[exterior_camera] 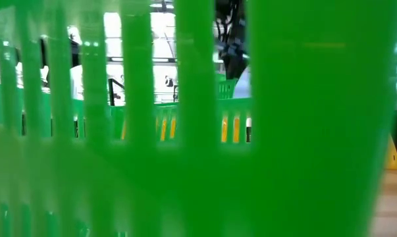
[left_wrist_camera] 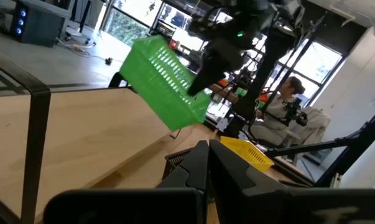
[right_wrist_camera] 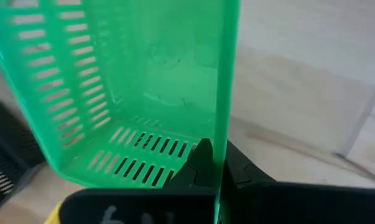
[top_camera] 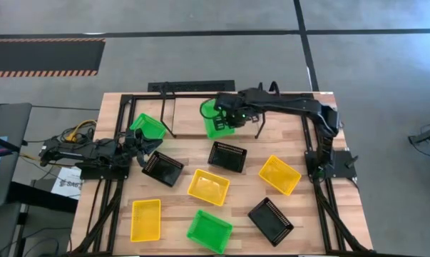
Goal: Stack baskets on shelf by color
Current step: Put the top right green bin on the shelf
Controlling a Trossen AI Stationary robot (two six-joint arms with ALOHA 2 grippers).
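Note:
A bright green basket [top_camera: 215,118] hangs tilted over the shelf [top_camera: 190,114] at the table's far side, with my right gripper [top_camera: 231,116] shut on it; the left wrist view shows this basket [left_wrist_camera: 165,81] clear of the wood. Another green basket [top_camera: 149,127] rests on the table by the shelf's left end. Black baskets [top_camera: 162,168] [top_camera: 227,156] [top_camera: 270,221], yellow baskets [top_camera: 208,187] [top_camera: 279,175] [top_camera: 145,219] and a third green basket [top_camera: 209,230] lie scattered on the table. My left gripper [left_wrist_camera: 209,163] waits shut at the table's left. My right gripper pinches one side wall [right_wrist_camera: 221,134] of the green basket at its rim, one finger [right_wrist_camera: 199,158] inside the basket and one finger [right_wrist_camera: 240,168] outside. The fingers come from above, pointing steeply down. The basket hangs tilted below them, lifted clear of the shelf.
A green basket wall [exterior_camera: 185,131] stands right in front of the low camera and blocks most of that view. The shelf's black wire loops [top_camera: 165,107] rise at its ends. A person [left_wrist_camera: 287,106] sits beyond the table.

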